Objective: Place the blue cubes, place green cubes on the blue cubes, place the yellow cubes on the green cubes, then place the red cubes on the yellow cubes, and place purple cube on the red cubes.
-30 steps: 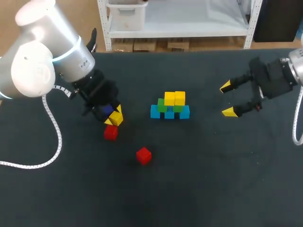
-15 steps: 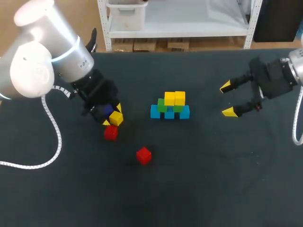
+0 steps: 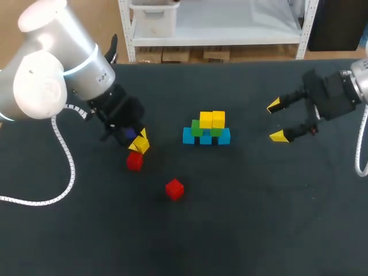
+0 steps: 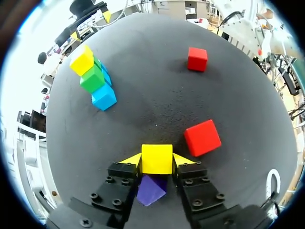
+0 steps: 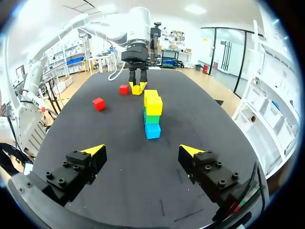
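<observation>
— Dark matting covers the bench (image 3: 259, 230); where is the yellow cube?
— Toward the left edge, in the left pincer (image 4: 157, 160), whose tips press on two opposite faces of the yellow cube (image 4: 157, 157). A purple cube (image 4: 151, 190) sits behind it, deeper between the fingers, and a red cube (image 4: 202, 137) lies just beside it.
— How should it handle?
— Light and rigid, I judge, with smooth flat faces. A centred hold on parallel sides suits it; an off-centre one could let it twist. The purple cube may get dragged along.
— And the rest?
— The stack (image 3: 206, 129) of blue, green and yellow cubes stands mid-bench, with a second red cube (image 3: 174, 188) nearer the front edge. The right pincer (image 5: 142, 151) hovers wide open, holding nothing, near the right edge.
</observation>
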`<state>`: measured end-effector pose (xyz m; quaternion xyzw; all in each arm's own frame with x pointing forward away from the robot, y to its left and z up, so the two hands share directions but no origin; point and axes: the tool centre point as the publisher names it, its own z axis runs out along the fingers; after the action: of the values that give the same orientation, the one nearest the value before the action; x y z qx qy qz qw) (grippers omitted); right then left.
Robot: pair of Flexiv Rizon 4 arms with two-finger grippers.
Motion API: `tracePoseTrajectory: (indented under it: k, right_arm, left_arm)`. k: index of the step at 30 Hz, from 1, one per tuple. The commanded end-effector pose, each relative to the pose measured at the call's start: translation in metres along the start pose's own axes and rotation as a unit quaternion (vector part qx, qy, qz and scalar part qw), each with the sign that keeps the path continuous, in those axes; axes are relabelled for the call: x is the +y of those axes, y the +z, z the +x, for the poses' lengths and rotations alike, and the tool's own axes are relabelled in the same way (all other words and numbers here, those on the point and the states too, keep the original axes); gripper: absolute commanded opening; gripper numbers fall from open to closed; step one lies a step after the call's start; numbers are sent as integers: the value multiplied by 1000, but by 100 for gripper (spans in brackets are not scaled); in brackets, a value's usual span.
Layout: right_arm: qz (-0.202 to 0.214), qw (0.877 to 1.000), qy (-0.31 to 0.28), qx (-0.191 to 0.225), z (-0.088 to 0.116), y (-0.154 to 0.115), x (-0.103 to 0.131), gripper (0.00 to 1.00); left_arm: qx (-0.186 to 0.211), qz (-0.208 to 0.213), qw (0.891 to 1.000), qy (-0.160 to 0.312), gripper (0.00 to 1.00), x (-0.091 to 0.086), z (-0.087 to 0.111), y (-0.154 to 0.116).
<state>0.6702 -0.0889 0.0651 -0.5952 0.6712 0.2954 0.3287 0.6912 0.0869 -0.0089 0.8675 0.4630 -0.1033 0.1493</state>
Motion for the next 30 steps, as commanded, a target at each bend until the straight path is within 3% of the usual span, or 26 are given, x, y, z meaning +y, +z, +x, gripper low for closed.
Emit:
tracePoseTrajectory:
  k: [1, 12, 23, 30]
  right_arm:
    - [0, 1000, 0, -1, 0, 1, -1, 100]
    - [0, 1000, 0, -1, 0, 1, -1, 100]
    - [0, 1000, 0, -1, 0, 1, -1, 100]
    - [0, 1000, 0, -1, 0, 1, -1, 100]
  left_arm:
    - [1, -5, 1000, -5, 0, -2, -4, -2]
    - [2, -15, 999, -39, 0, 8, -33, -16]
    - [47, -25, 984, -172, 0, 34, -60, -36]
    - [68, 7, 973, -219, 0, 54, -78, -40]
